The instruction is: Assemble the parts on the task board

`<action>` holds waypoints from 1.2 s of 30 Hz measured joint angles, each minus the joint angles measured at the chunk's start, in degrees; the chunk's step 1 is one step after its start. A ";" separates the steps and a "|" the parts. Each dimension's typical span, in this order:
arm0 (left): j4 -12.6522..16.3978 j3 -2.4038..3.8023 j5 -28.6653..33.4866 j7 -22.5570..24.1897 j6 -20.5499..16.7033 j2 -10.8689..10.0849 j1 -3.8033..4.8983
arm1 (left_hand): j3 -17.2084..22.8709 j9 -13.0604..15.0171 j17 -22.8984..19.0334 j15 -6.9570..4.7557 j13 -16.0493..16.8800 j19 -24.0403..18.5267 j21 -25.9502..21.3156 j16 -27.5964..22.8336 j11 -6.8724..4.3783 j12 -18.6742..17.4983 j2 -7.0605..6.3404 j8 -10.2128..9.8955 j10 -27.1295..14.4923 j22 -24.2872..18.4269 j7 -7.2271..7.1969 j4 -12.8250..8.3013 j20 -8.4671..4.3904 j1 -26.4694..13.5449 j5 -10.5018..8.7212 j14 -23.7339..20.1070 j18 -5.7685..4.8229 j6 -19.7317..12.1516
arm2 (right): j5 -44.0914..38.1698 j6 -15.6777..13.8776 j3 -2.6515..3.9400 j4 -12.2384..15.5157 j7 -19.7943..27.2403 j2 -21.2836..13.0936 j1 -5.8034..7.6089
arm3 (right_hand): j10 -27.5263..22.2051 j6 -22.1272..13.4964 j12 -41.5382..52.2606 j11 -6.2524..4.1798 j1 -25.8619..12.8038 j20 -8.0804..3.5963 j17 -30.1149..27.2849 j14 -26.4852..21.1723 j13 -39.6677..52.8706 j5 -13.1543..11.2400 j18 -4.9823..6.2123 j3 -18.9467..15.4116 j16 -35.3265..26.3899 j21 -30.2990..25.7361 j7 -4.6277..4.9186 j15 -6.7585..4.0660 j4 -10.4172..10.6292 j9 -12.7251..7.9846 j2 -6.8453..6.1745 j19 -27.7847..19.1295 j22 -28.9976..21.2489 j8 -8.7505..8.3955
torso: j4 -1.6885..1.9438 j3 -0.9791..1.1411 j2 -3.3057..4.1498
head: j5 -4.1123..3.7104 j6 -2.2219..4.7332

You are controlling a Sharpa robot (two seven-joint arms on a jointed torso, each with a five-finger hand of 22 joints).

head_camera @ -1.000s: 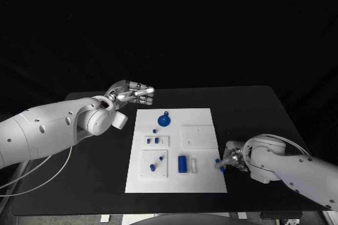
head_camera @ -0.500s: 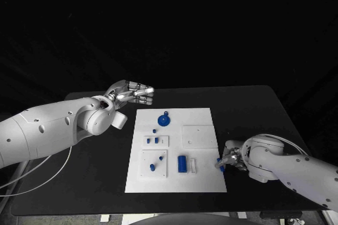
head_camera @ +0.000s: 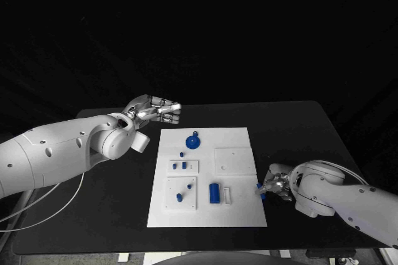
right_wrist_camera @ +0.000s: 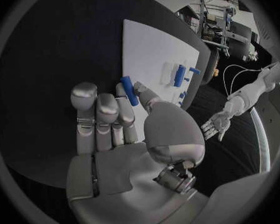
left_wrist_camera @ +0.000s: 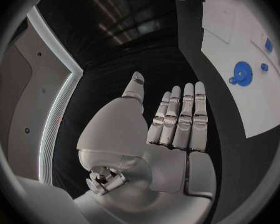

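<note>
Change: the right hand [head_camera: 276,187] has edged slightly toward the right of the head view since a second ago, taking its blue piece with it; the left hand and the parts on the board sit as before.
Right hand: at the right edge of the task board [head_camera: 207,176], lower right of centre in the head view; also seen in the right wrist view [right_wrist_camera: 124,134].
Right fingers: thumb and a finger pinch a small blue peg [right_wrist_camera: 129,90]; the remaining fingers [right_wrist_camera: 96,117] lie curled side by side next to it. In the head view the peg [head_camera: 260,191] shows as a blue sliver at the board's right margin.
Left hand: raised above the worktop [head_camera: 108,190] just off the board's upper left corner [head_camera: 154,111].
Left fingers: in the left wrist view the hand [left_wrist_camera: 162,129] is flat, fingers [left_wrist_camera: 184,114] straight and close together, thumb set apart, nothing held.
Task board: white plate at the middle of the black worktop, long side running away from the robot.
Round blue part: a disc with a small tab [head_camera: 193,141] on the upper part of the board; also visible in the left wrist view [left_wrist_camera: 241,73].
Blue cylinder: lies lengthwise [head_camera: 215,192] on the lower part of the board, just beside a pale slot piece [head_camera: 227,195].
Small blue pieces: two in a square block [head_camera: 183,166] left of centre; two more in the square block [head_camera: 183,192] below it.
Blank square: a plain raised white plate [head_camera: 233,160] right of centre on the board.
</note>
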 measured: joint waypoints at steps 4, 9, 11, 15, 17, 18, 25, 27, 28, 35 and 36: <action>0.00 -0.01 0.00 -0.07 0.02 0.00 0.00 | 0.00 0.00 0.00 0.00 0.00 0.00 0.00 0.00 0.00 0.00 0.23 0.00 0.00 0.00 -0.16 0.00 0.00 -0.23 0.00 0.00 0.00 -0.16 | 0.88 -1.52 0.73 1.06 0.51 -0.78 -0.02 | 0.27 0.28 0.00 -0.12 0.00 0.00 0.00 0.08 0.00 -1.01 -0.01 0.15 0.00 0.07 -0.28 0.08 0.13 0.55 0.00 0.00 0.00 0.14 | 0.00 -0.01 -0.01 | 0.05 0.05; 0.00 -0.01 -0.01 -0.16 0.03 -0.01 0.00 | 0.00 0.00 0.00 0.00 0.00 0.00 0.00 0.00 0.00 0.00 0.23 0.00 0.00 0.00 -0.16 0.00 0.00 -0.23 0.00 0.00 0.00 -0.16 | 2.11 -3.04 2.20 2.66 0.96 -1.29 0.07 | 0.28 0.40 0.00 -0.12 0.02 0.00 0.00 0.09 0.00 -1.60 -0.01 0.16 0.00 0.07 -0.40 0.08 0.12 0.65 0.02 0.00 0.00 0.16 | 0.03 -0.01 -0.01 | 0.08 0.12; -0.01 -0.01 -0.01 -0.18 0.03 -0.01 0.00 | 0.00 0.00 0.00 0.00 0.00 0.00 0.00 0.00 0.00 0.00 0.23 0.00 0.00 0.00 -0.15 0.00 0.00 -0.23 0.00 0.00 0.00 -0.16 | 2.69 -3.43 2.46 3.24 1.03 -1.34 0.16 | 0.28 0.48 0.00 -0.12 0.02 0.00 0.00 0.09 0.00 -1.60 -0.01 0.17 0.00 0.07 -0.48 0.08 0.11 0.78 0.02 0.00 0.00 0.16 | 0.03 -0.02 -0.01 | 0.08 0.19; -0.03 -0.01 -0.01 -0.21 0.04 0.03 0.00 | 0.00 0.00 0.00 0.00 0.00 0.00 0.00 0.00 0.00 0.00 0.23 0.00 0.00 0.00 -0.15 0.00 0.00 -0.23 0.00 0.00 0.00 -0.15 | 4.56 -3.86 2.77 4.41 1.08 -1.00 0.40 | 0.29 0.48 0.00 -0.13 0.02 0.00 -0.14 0.09 0.00 -1.34 -0.02 0.20 0.00 0.07 -0.48 0.09 0.08 0.80 0.02 0.00 0.00 0.16 | 0.06 -0.04 0.01 | 0.10 0.22; -0.04 -0.01 -0.01 -0.24 0.04 0.08 0.00 | 0.00 0.00 0.00 0.00 0.00 0.00 0.00 0.00 0.00 0.00 0.23 0.00 0.00 0.00 -0.15 0.00 0.00 -0.23 0.00 0.00 0.00 -0.15 | 5.79 -3.88 2.81 4.86 1.07 -0.42 0.46 | 0.30 0.48 0.00 -0.14 0.02 0.00 -0.16 0.09 0.00 -1.34 -0.02 0.20 0.00 0.07 -0.48 0.09 0.08 0.80 0.02 0.00 0.00 0.16 | 0.07 -0.04 0.01 | 0.14 0.16; -0.04 -0.01 -0.01 -0.24 0.04 0.10 0.00 | 0.00 0.00 0.00 0.00 0.00 0.00 0.00 0.00 0.00 0.00 0.23 0.00 0.00 0.00 -0.15 0.00 0.00 -0.23 0.00 0.00 0.00 -0.15 | 6.29 -3.88 2.82 4.98 1.07 -0.11 0.47 | 0.31 0.48 0.00 -0.15 0.02 0.00 -0.20 0.09 0.00 -1.34 -0.02 0.20 0.00 0.07 -0.48 0.09 0.07 0.80 0.02 0.00 0.00 0.16 | 0.07 -0.04 0.01 | 0.18 0.15; -0.05 -0.01 -0.01 -0.27 0.07 0.34 0.00 | 0.00 0.00 0.00 0.00 0.00 0.00 0.00 0.00 0.09 0.00 0.23 0.00 -0.15 0.00 -0.03 0.00 0.00 -0.23 0.00 0.00 0.00 -0.27 | 9.12 -3.42 2.75 4.83 0.72 2.73 0.51 | 0.38 0.53 -0.20 -0.22 0.03 0.00 -0.33 0.09 0.00 -1.34 -0.03 -0.31 0.00 0.07 -0.54 0.09 -0.44 0.80 0.02 0.00 0.00 0.16 | 0.13 -0.08 0.03 | 0.37 0.07; -0.05 -0.01 -0.02 -0.27 0.08 0.39 0.00 | 0.00 0.00 0.00 0.00 0.00 0.00 0.00 0.00 0.01 0.00 0.23 0.00 -0.42 0.00 0.06 0.00 0.00 -0.23 0.00 0.00 0.00 -0.35 | 9.49 -3.21 2.63 4.59 0.56 3.23 0.52 | 0.38 0.64 -0.20 -0.21 0.03 0.00 -0.35 0.09 0.00 -1.34 -0.03 -0.36 0.00 0.07 -0.64 0.10 -0.49 0.79 0.02 0.00 -0.01 0.16 | 0.16 -0.08 0.03 | 0.41 0.06; -0.05 -0.01 -0.02 -0.28 0.08 0.41 0.00 | 0.00 0.00 0.00 0.00 0.00 0.00 0.00 0.00 0.01 0.00 0.23 0.00 -0.41 0.00 0.06 0.00 0.00 -0.23 0.00 0.00 0.00 -0.35 | 9.68 -3.08 2.56 4.46 0.45 3.50 0.52 | 0.38 0.73 -0.20 -0.21 0.03 0.00 -0.35 0.09 0.00 -1.34 -0.03 -0.36 0.00 0.04 -0.73 0.10 -0.49 0.79 0.02 0.00 -0.01 0.16 | 0.16 -0.07 0.03 | 0.44 0.06; -0.06 -0.01 -0.02 -0.28 0.13 0.58 0.00 | 0.00 0.00 0.00 0.00 0.00 0.00 0.00 0.00 0.01 0.00 0.23 0.00 -0.41 0.00 0.06 -0.01 0.00 -0.23 0.00 0.00 0.01 -0.35 | 10.31 -2.30 1.44 3.16 -0.50 5.44 0.53 | 0.39 0.83 -0.20 -0.21 0.03 0.00 -0.42 0.08 0.00 -1.35 -0.03 -0.52 0.00 -0.18 -0.83 0.10 -0.65 0.77 0.03 0.00 -0.01 0.10 | 0.13 -0.13 0.03 | 0.74 -0.02; -0.06 -0.01 -0.02 -0.29 0.14 0.62 0.00 | 0.00 0.00 0.00 0.00 0.00 0.00 0.00 0.00 0.01 0.00 0.23 0.00 -0.41 0.00 0.06 0.00 0.00 -0.23 0.00 0.00 0.00 -0.35 | 10.31 -2.17 1.23 2.88 -0.67 5.91 0.51 | 0.41 0.83 -0.20 -0.21 0.03 0.00 -0.42 0.08 0.00 -1.36 -0.03 -0.52 -0.06 -0.28 -0.84 0.10 -0.65 0.77 0.03 0.00 -0.01 0.10 | 0.13 -0.12 0.04 | 0.75 -0.03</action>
